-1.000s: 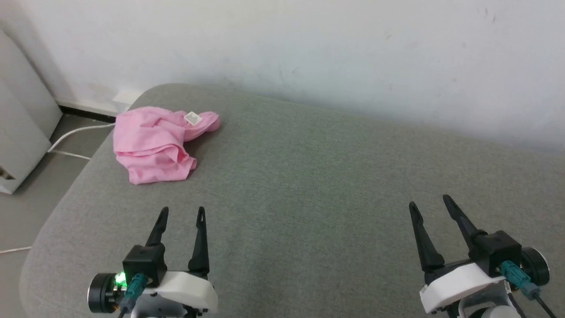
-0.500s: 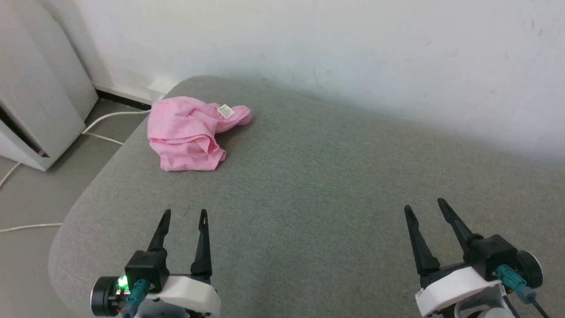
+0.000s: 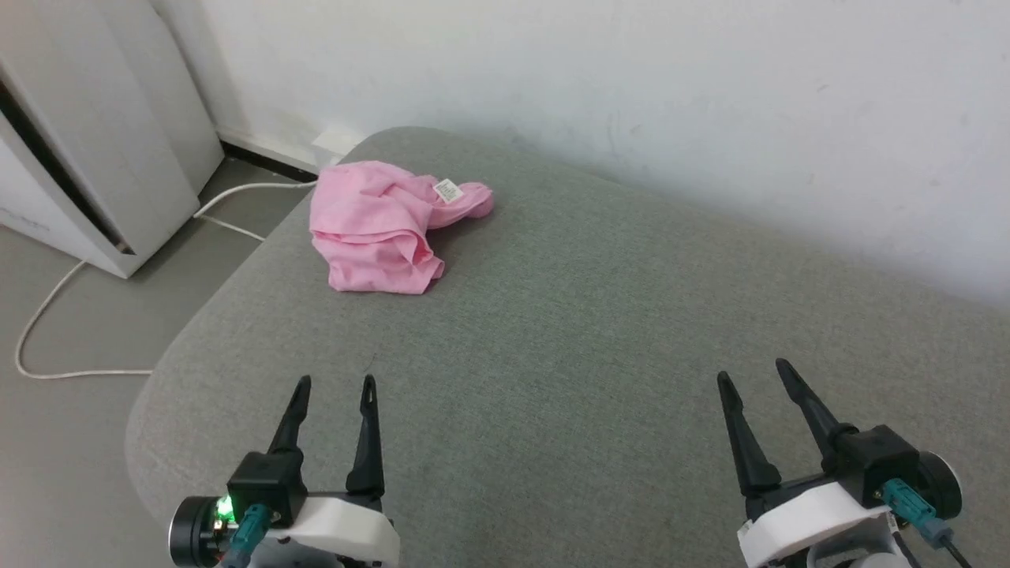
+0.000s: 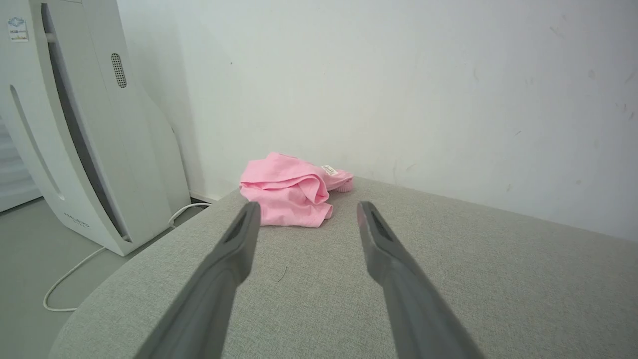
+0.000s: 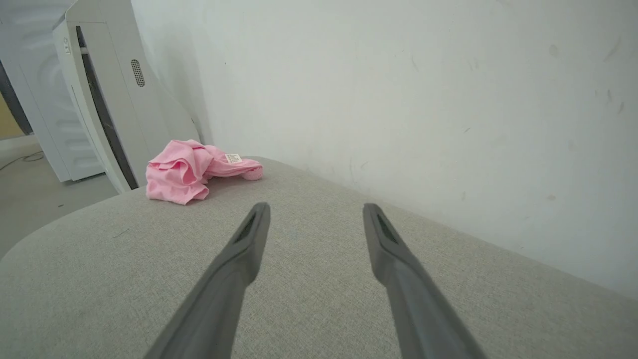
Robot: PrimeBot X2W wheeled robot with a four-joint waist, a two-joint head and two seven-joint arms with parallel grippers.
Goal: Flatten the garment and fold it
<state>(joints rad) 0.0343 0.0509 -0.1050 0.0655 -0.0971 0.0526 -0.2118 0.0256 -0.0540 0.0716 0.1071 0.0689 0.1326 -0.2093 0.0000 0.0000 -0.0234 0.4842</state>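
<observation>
The head has swung left, so the garment (image 3: 387,229) now sits nearer the middle of its view. The crumpled pink heap itself hasn't shifted from the far left corner of the grey padded worktop (image 3: 568,331). Nothing is flattened yet. The left hand (image 3: 336,381) and right hand (image 3: 752,370) hover near the front edge, fingers spread, empty, well short of it.

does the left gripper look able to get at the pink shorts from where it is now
Probably yes. The left gripper is open, and nothing lies on the grey cushion between it and the pink shorts, which sit crumpled ahead of it near the far corner. It looks a long stretch, though.
</observation>
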